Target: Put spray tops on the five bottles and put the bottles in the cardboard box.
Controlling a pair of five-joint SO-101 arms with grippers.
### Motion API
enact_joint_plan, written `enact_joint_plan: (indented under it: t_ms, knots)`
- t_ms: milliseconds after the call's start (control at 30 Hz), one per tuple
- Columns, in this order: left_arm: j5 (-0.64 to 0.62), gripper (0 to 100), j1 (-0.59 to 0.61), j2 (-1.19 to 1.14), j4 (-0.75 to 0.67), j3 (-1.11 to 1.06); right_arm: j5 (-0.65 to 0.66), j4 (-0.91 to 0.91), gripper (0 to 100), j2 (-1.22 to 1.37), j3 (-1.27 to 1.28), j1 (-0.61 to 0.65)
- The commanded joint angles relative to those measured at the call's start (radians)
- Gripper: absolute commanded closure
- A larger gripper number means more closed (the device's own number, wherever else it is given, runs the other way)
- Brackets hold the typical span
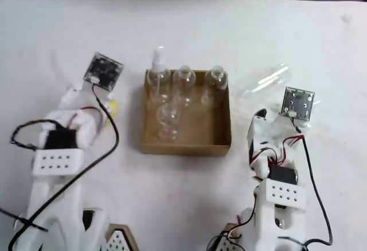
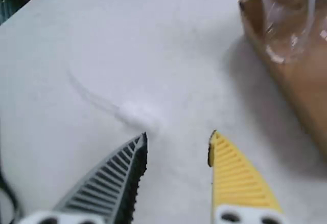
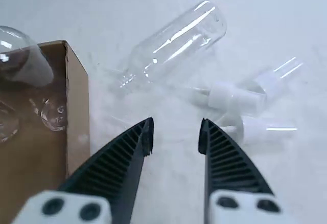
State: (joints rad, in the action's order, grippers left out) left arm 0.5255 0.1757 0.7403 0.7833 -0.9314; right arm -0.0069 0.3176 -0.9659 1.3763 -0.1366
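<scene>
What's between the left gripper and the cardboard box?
Bare table, per the left wrist view: nothing between the left gripper and the cardboard box. A blurred white piece, likely a spray top, lies ahead of the gripper instead.

No readable txt, labels, nos. or signs in any view. Cardboard box [image 1: 186, 146] is plain brown, bottles [image 1: 183, 82] are clear w/ no print that can be made out.
</scene>
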Motion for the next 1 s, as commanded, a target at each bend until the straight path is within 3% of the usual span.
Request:
enact_joint_plan:
  t_ms: [0,100,267,433,600,767,967]
  knots:
    - [0.281,81,0.216,0.024,0.081,0.173,0.014,-0.048,87.2,0.013,-0.011,-0.007]
    - [0.427,81,0.326,0.022,0.044,0.186,0.014,-0.079,87.2,0.033,-0.009,-0.007]
    - [0.954,78,0.406,0.022,0.138,0.121,0.014,-0.107,87.2,0.085,-0.015,-0.007]
    - [1.119,77,0.406,0.021,0.137,0.075,0.014,-0.107,87.1,0.111,-0.031,-0.007]
    - [1.119,80,0.331,-0.061,0.114,0.106,0.058,-0.107,87.2,0.117,-0.032,-0.005]
    - [0.957,81,0.346,-0.412,0.094,0.384,0.071,-0.107,87.2,0.117,-0.032,-0.005]
    - [0.726,81,0.349,-0.857,0.391,0.941,0.077,-0.137,87.2,0.119,-0.025,0.012]
